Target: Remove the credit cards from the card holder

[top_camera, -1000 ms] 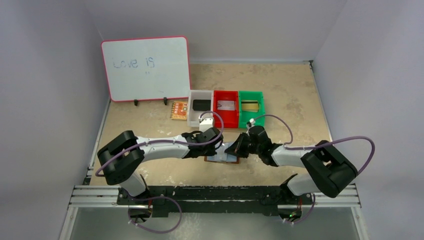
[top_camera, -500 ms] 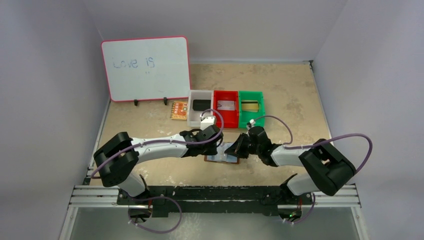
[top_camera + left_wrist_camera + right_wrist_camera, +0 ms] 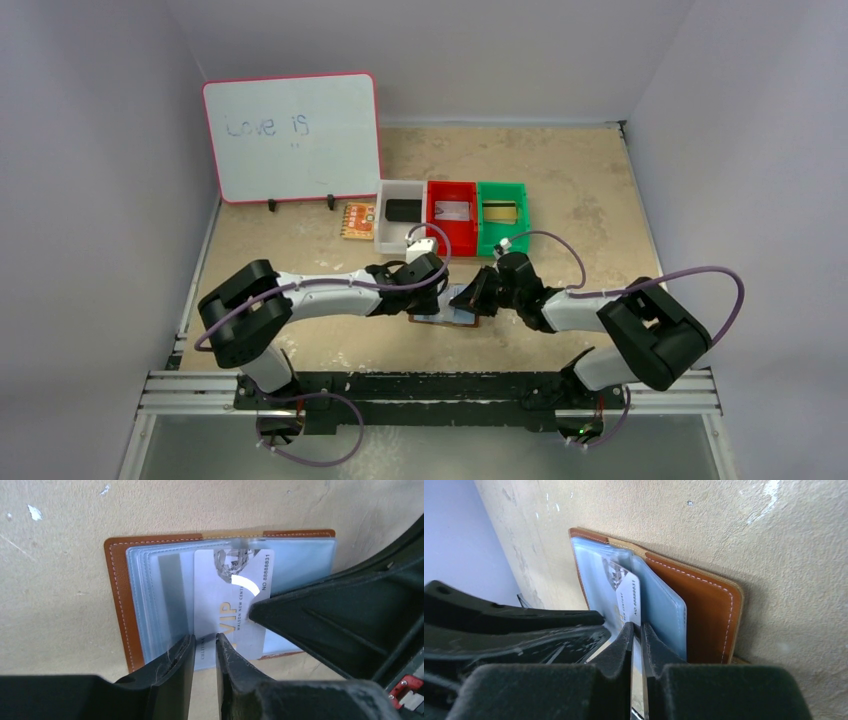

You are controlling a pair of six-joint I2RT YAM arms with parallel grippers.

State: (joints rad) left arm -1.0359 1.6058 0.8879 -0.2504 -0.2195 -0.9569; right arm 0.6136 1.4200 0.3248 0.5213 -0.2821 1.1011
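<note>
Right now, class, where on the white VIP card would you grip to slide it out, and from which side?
Pinch the VIP card at its bare long edge out of the sleeve, approaching from that open side; it is thin, so jaws close across its flat faces.

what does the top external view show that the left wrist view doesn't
Only top external: the pink-framed whiteboard, the orange spiral notebook, the white plastic bin, red plastic bin and green plastic bin. Only left wrist: the white plastic card with its VIP print, the left gripper at its near edge. Both: the open brown leather card holder and the right gripper on that card.
</note>
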